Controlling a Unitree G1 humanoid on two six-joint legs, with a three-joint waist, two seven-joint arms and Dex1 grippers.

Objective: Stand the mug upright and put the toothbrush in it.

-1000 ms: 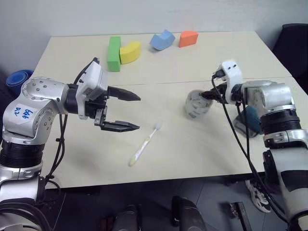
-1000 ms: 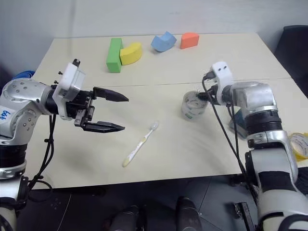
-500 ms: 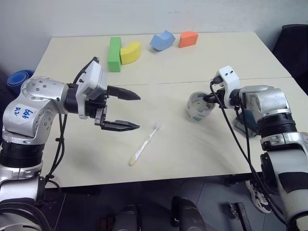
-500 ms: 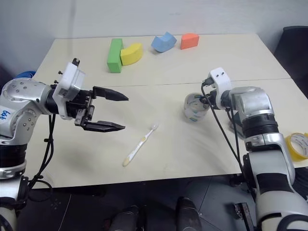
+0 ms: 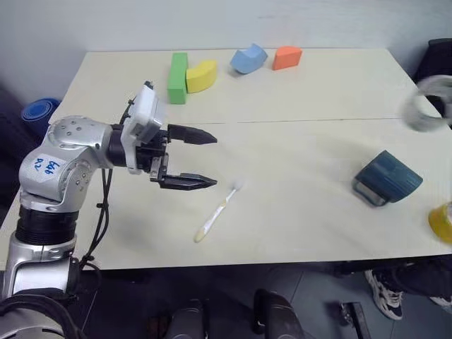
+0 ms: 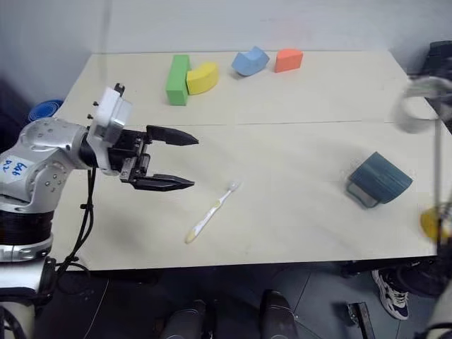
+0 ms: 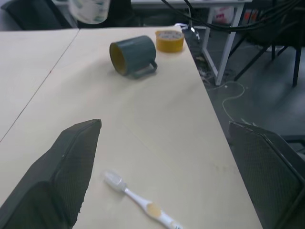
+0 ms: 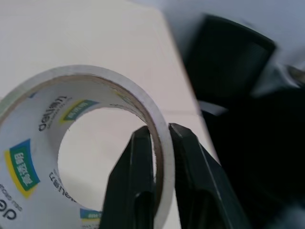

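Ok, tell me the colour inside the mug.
Yellow inside the mug, dark teal outside; the left wrist view shows it best.

A pale table [image 5: 296, 92] carries 4 foam blocks along its far edge: a green bar [image 5: 177, 77], a yellow curved piece [image 5: 202, 75] touching it, then a blue piece [image 5: 248, 58] and an orange piece [image 5: 287, 56]. A yellow tape roll [image 7: 170, 40] sits at the table's right edge. A clear white tape roll [image 8: 71, 143] is raised off the table.
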